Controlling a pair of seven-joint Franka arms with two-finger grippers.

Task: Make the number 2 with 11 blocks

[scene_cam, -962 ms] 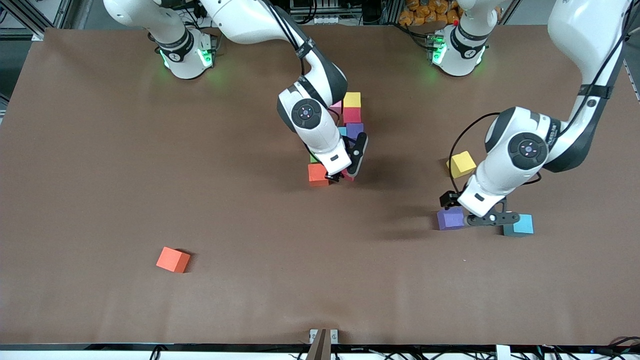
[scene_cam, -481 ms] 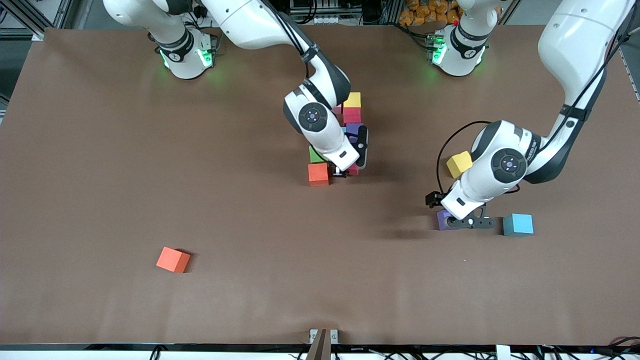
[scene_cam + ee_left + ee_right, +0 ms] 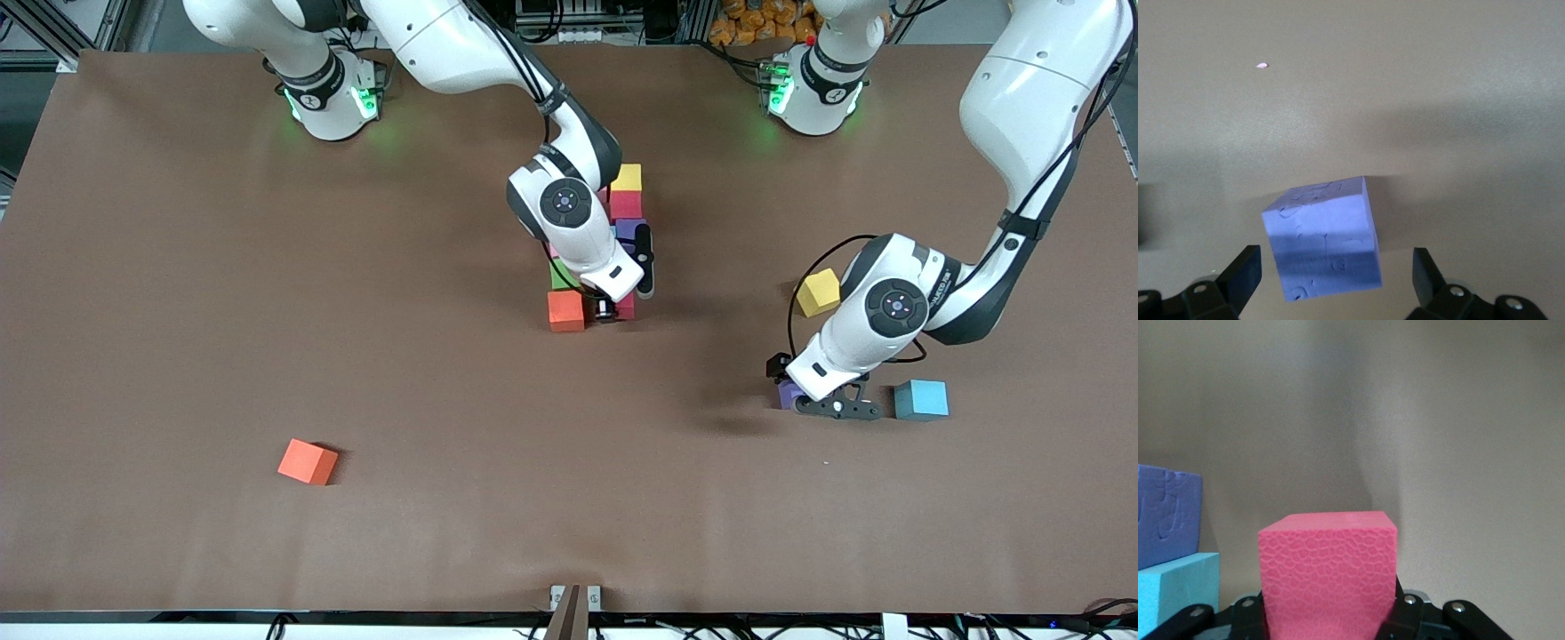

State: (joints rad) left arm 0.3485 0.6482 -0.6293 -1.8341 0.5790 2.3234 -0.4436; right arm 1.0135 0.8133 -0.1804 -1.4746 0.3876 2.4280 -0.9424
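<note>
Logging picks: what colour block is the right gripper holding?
Pink block, clearest in the right wrist view.

No readable text, label, brand, number or sign showing anywhere in current views except lettering on the left arm. Blocks plain-coloured, purple ones' faces embossed with patterns. Left arm casing carrying lettering on its dark band.
</note>
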